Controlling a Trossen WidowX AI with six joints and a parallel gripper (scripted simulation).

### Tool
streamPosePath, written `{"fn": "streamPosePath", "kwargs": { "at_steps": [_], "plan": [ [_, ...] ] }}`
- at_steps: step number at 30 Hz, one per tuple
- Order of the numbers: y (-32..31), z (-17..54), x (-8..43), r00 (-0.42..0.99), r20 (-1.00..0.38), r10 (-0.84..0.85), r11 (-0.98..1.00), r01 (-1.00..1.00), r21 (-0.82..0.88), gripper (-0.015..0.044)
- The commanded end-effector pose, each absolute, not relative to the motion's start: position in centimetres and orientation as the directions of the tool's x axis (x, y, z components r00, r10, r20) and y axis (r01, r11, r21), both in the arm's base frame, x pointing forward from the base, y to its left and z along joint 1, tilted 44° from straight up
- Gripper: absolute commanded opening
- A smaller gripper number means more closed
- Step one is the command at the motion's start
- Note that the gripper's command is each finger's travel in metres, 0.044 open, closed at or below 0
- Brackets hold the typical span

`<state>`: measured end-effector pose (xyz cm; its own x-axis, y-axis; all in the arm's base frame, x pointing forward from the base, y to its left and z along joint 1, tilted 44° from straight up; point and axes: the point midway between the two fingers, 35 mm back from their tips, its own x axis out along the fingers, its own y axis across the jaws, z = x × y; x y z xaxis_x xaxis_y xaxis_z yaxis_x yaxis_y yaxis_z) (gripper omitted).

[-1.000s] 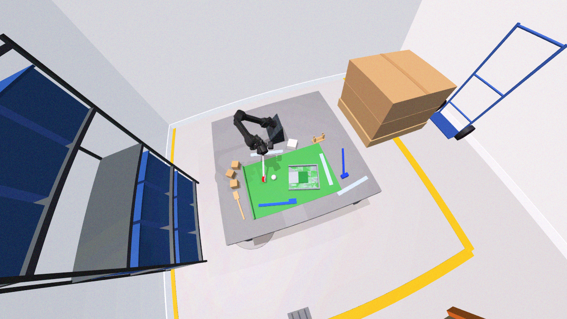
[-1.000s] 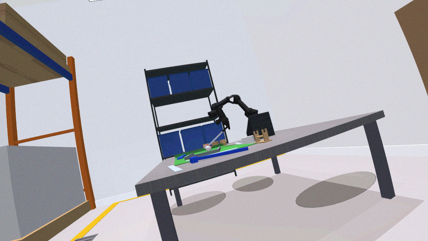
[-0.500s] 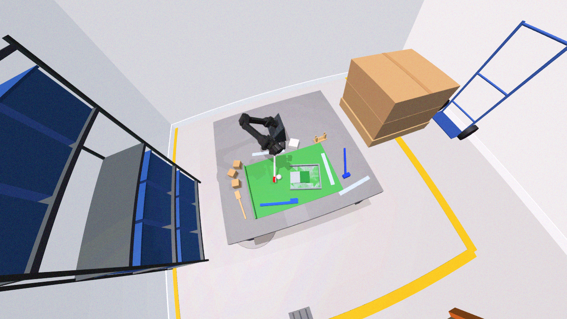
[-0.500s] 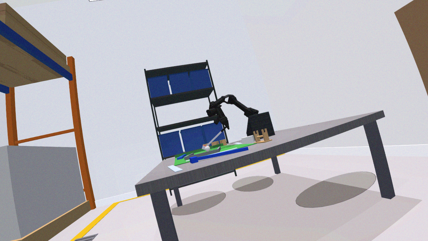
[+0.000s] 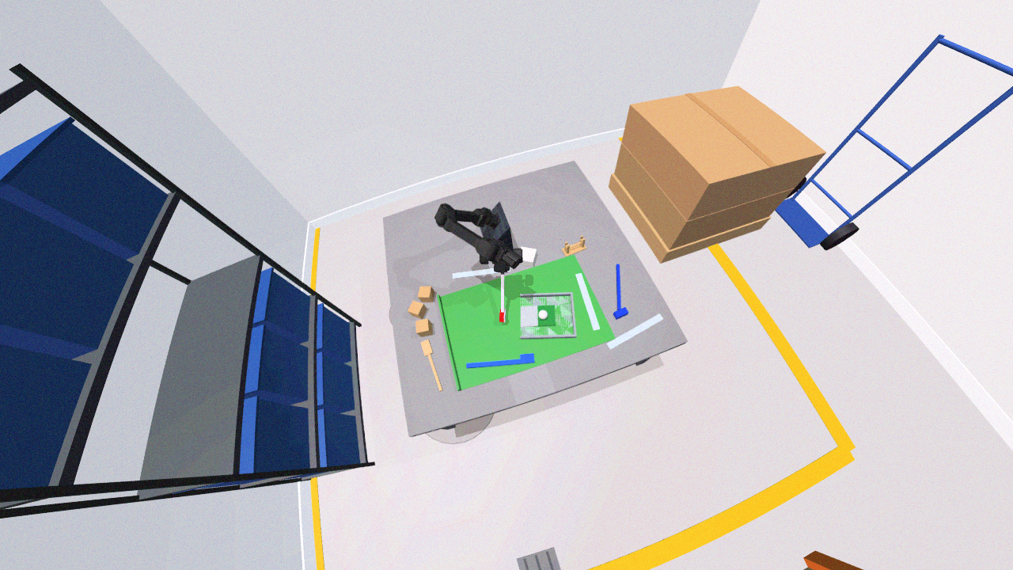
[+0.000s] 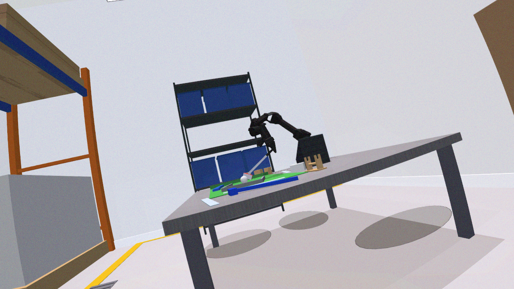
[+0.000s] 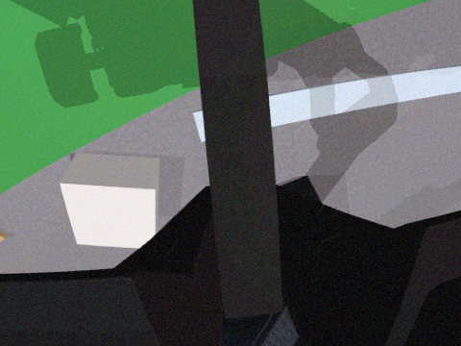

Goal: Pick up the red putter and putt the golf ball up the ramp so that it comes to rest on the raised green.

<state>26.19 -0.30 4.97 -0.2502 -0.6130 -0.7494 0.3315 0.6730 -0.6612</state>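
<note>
My gripper (image 5: 502,270) (image 6: 271,150) is shut on the red putter's dark grip (image 7: 237,144), above the green mat's back edge. The white shaft (image 5: 502,294) (image 6: 257,165) slants down to the red head (image 5: 501,317) (image 6: 247,175), which is low over the mat, left of the pale ramp (image 5: 529,316) in the top view. The white golf ball (image 5: 542,313) (image 6: 243,178) is over the raised green (image 5: 550,321), near its ramp side, apart from the head. Whether the ball is moving cannot be told from this moment.
A grey border (image 5: 574,315) surrounds the ramp and green. One blue putter (image 5: 495,364) lies on the mat (image 5: 474,340); another (image 5: 618,286) lies to the right. A white block (image 5: 528,255) (image 7: 115,216) and wooden stand (image 5: 574,247) (image 6: 315,163) are behind. Wooden cubes (image 5: 423,326) are left.
</note>
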Motion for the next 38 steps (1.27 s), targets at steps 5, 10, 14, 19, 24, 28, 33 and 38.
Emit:
{"fn": "streamPosePath", "kwargs": {
  "at_steps": [5,10,14,19,24,28,33,38],
  "plan": [
    [3.3,8.2,26.4,-0.236,-0.754,-0.613,0.678,0.333,-0.656,0.0],
    [2.7,7.6,26.3,-0.243,-0.75,-0.615,0.677,0.326,-0.66,0.0],
    [2.7,7.6,26.3,-0.243,-0.75,-0.615,0.677,0.326,-0.66,0.0],
    [2.7,7.6,26.3,-0.243,-0.75,-0.615,0.677,0.326,-0.66,0.0],
    [2.7,7.6,26.3,-0.243,-0.75,-0.615,0.677,0.326,-0.66,0.0],
    [2.7,7.6,26.3,-0.243,-0.75,-0.615,0.677,0.326,-0.66,0.0],
    [2.7,7.6,26.3,-0.243,-0.75,-0.615,0.677,0.326,-0.66,0.0],
    [2.7,7.6,26.3,-0.243,-0.75,-0.615,0.677,0.326,-0.66,0.0]
  ]
}}
